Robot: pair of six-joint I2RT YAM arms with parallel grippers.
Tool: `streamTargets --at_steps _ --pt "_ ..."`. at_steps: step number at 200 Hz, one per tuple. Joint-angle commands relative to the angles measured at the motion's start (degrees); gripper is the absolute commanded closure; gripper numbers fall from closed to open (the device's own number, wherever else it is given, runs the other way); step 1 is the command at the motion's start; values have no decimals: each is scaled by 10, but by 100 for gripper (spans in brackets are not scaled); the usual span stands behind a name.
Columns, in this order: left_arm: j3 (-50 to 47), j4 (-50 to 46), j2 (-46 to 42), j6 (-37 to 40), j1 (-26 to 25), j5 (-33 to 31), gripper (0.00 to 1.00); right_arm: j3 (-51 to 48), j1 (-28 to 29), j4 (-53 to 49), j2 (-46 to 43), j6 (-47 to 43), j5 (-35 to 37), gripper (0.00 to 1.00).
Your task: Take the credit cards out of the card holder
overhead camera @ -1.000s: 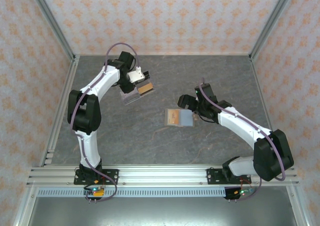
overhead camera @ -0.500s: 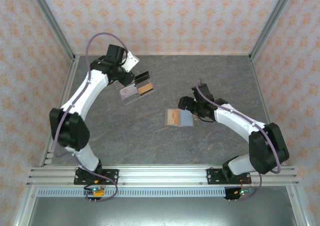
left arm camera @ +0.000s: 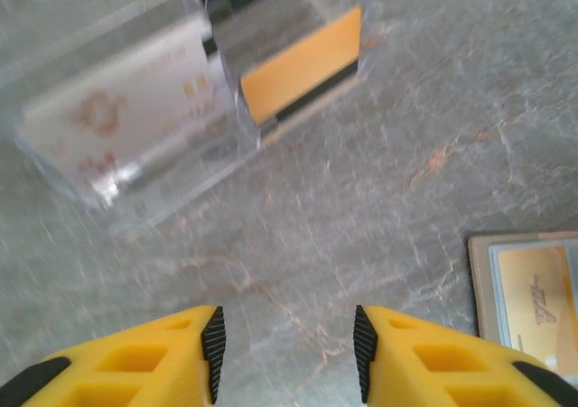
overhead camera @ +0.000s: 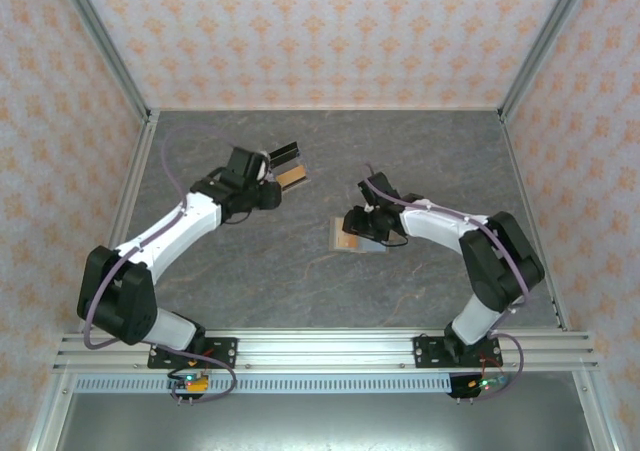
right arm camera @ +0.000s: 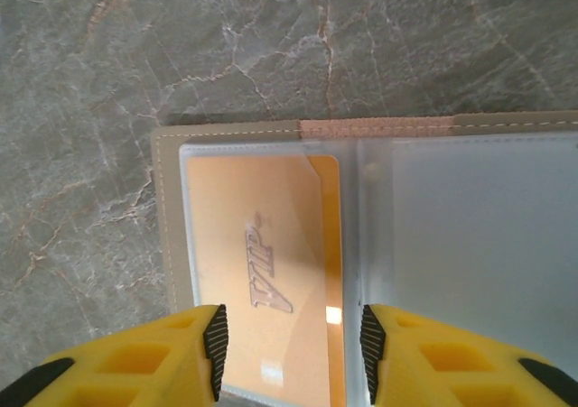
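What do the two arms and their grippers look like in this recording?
The left arm and right arm have white links with black joints, and a thin purple cable runs along each. The left gripper and right gripper have yellow fingers with hollow cut-outs and black inner pads.
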Motion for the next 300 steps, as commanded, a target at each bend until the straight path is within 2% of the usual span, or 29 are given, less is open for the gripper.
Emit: streamTargets --at_steps 1,26,53,87,119,150,200,300 --pt "-39 50 -25 -102 -22 -68 53 15 0 19 16 5 -12 58" --pt "-60 48 -12 -158 -57 -93 52 6 -1 31 20 3 -11 61" --pt "-73 86 6 -184 -113 -112 53 -13 -16 57 17 7 -23 65" --pt "-63 125 48 -216 -157 -73 53 -27 -33 73 16 6 -40 68" --pt "-39 162 98 -245 -179 -26 55 -38 -42 82 11 10 -47 69" --pt "9 178 158 -251 -200 20 60 -48 -46 99 8 10 -63 74" --pt "68 145 218 -260 -208 14 72 -56 -53 102 3 11 -63 77" --pt "106 98 267 -261 -207 11 80 -63 -57 104 -4 9 -67 81"
